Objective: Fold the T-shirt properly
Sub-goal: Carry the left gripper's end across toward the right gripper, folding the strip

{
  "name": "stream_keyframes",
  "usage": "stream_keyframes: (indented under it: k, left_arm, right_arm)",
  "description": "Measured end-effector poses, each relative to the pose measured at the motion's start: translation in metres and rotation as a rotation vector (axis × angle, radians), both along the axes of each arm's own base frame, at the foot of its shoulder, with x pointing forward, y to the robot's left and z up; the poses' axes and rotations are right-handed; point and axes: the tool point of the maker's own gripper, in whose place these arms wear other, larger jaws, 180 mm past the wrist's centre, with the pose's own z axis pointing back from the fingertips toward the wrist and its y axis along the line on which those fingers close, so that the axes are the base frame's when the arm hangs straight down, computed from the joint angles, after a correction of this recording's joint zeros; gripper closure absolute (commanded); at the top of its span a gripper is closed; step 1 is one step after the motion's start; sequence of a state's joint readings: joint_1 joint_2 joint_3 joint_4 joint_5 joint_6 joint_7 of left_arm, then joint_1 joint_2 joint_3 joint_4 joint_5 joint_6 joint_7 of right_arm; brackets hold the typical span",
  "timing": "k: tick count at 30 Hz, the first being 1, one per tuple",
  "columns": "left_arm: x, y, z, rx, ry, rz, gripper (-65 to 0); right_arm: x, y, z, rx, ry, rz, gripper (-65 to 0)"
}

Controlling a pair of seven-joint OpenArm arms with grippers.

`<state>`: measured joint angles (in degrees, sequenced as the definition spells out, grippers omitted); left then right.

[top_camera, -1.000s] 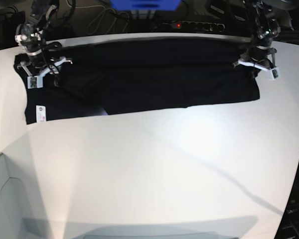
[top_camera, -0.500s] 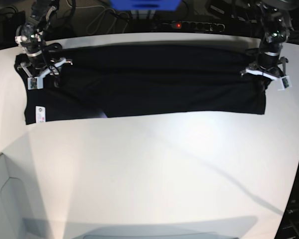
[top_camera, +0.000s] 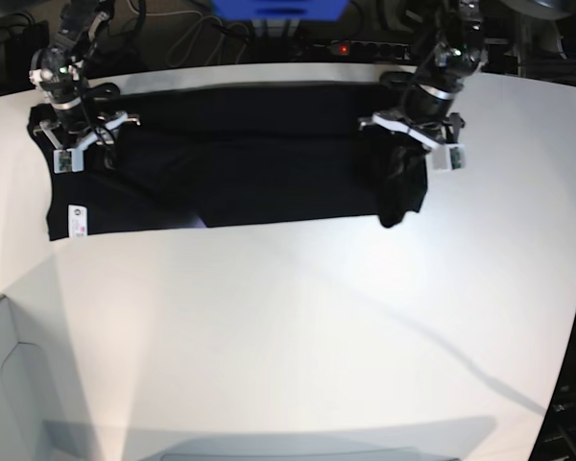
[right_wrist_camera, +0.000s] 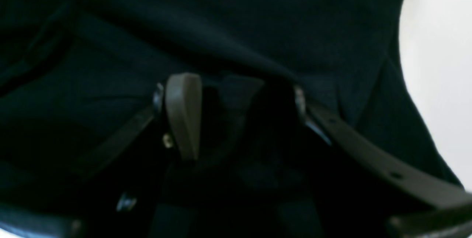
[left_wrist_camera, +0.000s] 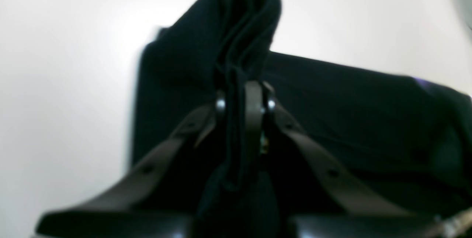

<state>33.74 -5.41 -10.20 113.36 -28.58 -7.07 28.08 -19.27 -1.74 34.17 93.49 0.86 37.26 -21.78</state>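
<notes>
The black T-shirt (top_camera: 250,154) lies stretched along the back of the white table, its small white label (top_camera: 76,220) at the front left corner. My left gripper (top_camera: 408,144) is shut on the shirt's right end, holding it lifted, with a flap hanging down (top_camera: 396,197). In the left wrist view the left gripper (left_wrist_camera: 244,99) pinches a bunched fold of T-shirt (left_wrist_camera: 228,38); a purple sliver (left_wrist_camera: 420,81) shows at the right. My right gripper (top_camera: 86,144) stands open over the shirt's left end. In the right wrist view its fingers (right_wrist_camera: 183,112) are spread wide on the cloth (right_wrist_camera: 236,20).
The white table (top_camera: 298,327) reaches to the front and right edges. Behind the back edge are a black power strip (top_camera: 374,48), cables and a blue object (top_camera: 278,8). A white box edge (top_camera: 0,384) shows at the front left.
My left gripper has carried the shirt's right end leftward over the rest of the shirt, so the cloth now ends much further left. The right arm has not moved.
</notes>
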Motion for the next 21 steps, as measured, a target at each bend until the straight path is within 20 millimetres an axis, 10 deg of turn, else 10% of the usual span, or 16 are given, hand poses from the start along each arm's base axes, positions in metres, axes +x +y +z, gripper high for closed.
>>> stream_keyframes:
  k: [15,21]
  left_arm:
    - [0.022,-0.148,0.006,0.027,-0.101,-0.393,0.0]
    - [0.023,-0.164,-0.013,0.06,-0.067,-0.429,0.0]
  right_arm:
    - [0.0,0.001,0.0,0.001,-0.001,0.001,-31.7]
    - [0.0,0.001,0.0,0.0,-0.001,0.002,-31.7]
